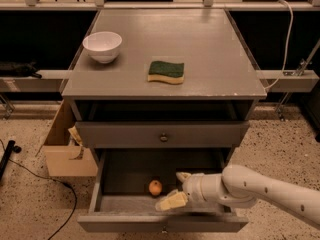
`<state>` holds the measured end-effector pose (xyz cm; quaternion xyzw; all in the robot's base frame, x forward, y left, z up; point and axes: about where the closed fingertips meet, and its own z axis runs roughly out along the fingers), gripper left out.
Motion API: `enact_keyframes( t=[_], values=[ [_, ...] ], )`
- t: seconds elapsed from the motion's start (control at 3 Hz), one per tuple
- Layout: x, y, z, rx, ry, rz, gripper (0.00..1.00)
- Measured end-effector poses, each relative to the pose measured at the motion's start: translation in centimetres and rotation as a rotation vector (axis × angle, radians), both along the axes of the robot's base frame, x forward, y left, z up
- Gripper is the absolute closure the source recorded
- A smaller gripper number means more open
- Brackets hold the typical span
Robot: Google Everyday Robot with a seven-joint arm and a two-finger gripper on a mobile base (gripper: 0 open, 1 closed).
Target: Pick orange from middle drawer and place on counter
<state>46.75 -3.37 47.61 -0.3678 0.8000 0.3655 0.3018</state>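
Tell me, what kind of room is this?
Probably a robot test lab, set up like a kitchen. A bowl and sponge sit on the counter, a cable trails on the speckled floor, and the robot's claw reaches into the middle drawer near the orange.

Arm reaches in low, approx level, w/ pincer [171,190] at btm centre, fingers spread apart.
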Motion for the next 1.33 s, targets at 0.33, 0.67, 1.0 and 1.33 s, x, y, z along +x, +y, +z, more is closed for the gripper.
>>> enact_keyframes(
  t=[0.33, 0.67, 1.0, 1.33],
  values=[
    [3.0, 0.3, 0.8, 0.040, -0.021, -0.055, 0.00],
    [3.5, 0.3, 1.0, 0.044, -0.025, -0.062, 0.00],
    [2.6, 1.1, -0.3, 0.103, 0.025, -0.033, 0.00],
    [1.9, 2.5, -2.1, 0.163, 0.004, 0.008, 0.00]
  ],
)
